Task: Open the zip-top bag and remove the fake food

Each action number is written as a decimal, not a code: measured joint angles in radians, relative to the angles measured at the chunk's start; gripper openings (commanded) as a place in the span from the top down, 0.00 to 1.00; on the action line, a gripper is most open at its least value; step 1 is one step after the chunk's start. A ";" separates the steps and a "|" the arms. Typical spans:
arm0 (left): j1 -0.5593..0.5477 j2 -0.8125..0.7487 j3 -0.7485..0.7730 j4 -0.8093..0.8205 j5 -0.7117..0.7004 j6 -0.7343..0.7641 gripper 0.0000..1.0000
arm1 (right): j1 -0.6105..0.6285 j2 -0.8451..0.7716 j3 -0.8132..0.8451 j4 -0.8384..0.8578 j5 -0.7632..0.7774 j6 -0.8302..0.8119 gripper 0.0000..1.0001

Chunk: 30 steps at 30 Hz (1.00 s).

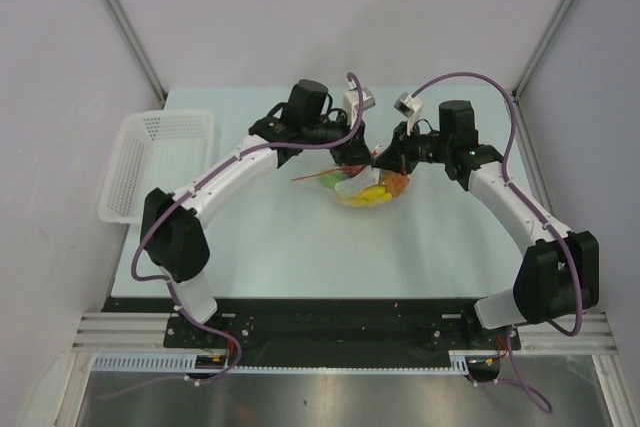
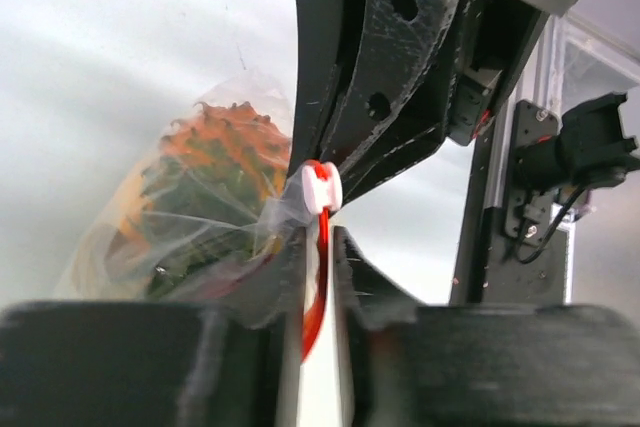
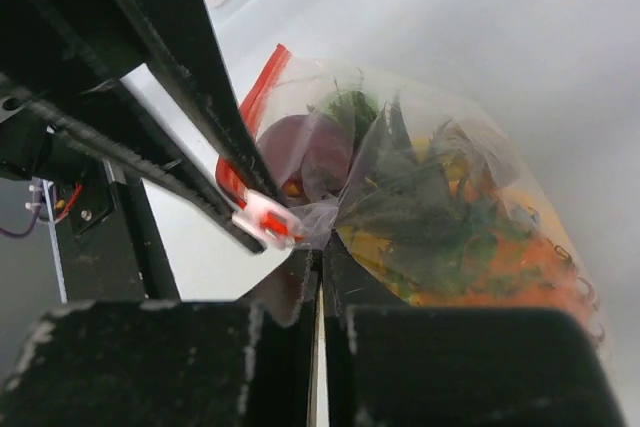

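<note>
The clear zip-top bag hangs between my two grippers over the table's middle. It holds fake food: an orange pineapple with a green crown, yellow pieces and a dark red fruit. My left gripper is slightly open around the bag's red zip strip, just below the white slider. My right gripper is shut on the bag's plastic corner beside the slider. In the top view the left gripper and the right gripper meet above the bag.
A white perforated basket stands at the table's left edge. Grey walls close in the left, right and back sides. The arms' bases sit at the near edge.
</note>
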 measured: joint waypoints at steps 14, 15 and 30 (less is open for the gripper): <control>-0.002 -0.053 -0.086 0.110 -0.150 -0.034 0.55 | -0.008 -0.024 -0.015 -0.008 -0.001 0.087 1.00; -0.002 -0.062 -0.096 0.126 -0.158 -0.043 0.55 | -0.008 -0.025 -0.016 -0.008 -0.002 0.092 1.00; -0.008 -0.078 -0.105 0.211 -0.129 -0.117 0.55 | -0.008 -0.025 -0.016 -0.007 -0.010 0.117 1.00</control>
